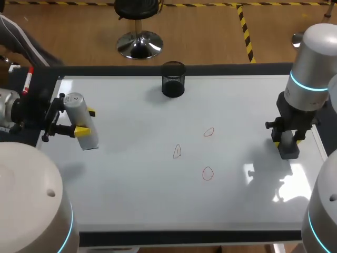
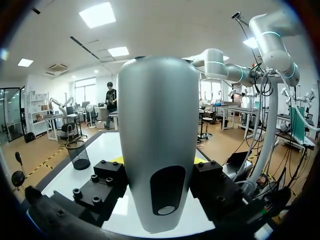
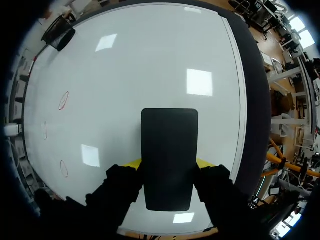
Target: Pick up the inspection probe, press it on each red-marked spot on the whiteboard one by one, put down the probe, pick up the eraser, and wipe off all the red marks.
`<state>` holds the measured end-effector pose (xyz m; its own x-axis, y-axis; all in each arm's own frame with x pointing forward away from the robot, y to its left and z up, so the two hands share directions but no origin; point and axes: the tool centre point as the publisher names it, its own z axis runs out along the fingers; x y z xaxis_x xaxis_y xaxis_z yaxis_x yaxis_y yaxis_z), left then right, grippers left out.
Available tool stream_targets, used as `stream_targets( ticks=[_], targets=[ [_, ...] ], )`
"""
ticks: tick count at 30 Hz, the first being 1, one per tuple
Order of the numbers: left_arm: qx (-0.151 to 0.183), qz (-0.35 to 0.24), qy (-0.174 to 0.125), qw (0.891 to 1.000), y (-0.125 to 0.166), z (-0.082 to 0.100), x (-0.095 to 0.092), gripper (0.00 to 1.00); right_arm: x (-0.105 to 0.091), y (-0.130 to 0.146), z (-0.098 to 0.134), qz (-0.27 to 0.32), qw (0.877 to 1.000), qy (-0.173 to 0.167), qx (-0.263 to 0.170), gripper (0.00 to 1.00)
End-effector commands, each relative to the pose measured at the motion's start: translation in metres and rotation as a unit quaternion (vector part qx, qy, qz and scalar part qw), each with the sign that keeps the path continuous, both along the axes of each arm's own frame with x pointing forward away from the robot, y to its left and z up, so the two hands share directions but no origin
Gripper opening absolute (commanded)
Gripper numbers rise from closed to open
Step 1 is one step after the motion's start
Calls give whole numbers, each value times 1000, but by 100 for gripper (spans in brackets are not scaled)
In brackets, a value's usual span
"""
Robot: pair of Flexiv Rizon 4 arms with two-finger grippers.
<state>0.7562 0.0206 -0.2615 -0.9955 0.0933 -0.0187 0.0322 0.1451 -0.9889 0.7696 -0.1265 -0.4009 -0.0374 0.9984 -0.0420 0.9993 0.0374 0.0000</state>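
A: The whiteboard (image 1: 158,205)?
B: Smooth, glossy white. It throws back bright patches of light.
A: And the probe (image 2: 157,150)?
B: A smooth silver-grey shell with a satin sheen. Plastic or metal, I can't tell. The eraser (image 3: 169,155) is dark and matt, no shine.
A: The cup (image 1: 173,79)?
B: Black wire mesh, see-through.

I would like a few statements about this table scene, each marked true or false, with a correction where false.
1. The left gripper holds the probe. True.
2. Four red marks are on the whiteboard. False: three show.
3. The right gripper is empty. False: it is shut on the eraser.
4. The black mesh cup stands near the whiteboard's far edge. True.
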Motion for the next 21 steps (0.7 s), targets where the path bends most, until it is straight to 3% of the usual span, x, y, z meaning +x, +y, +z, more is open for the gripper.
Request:
stream_targets(
  ticks=[1,13,21],
  targets=[
    [-1,-1,-1,1000,1,1,0,0,-17,2,10,-5,1000,-9,-12,0],
    [-1,-1,-1,1000,1,1,0,0,-40,25,24,-62,998,-21,-25,0],
    [-1,-1,-1,1000,1,1,0,0,-51,63,29,-56,998,-29,-17,0]
  ],
)
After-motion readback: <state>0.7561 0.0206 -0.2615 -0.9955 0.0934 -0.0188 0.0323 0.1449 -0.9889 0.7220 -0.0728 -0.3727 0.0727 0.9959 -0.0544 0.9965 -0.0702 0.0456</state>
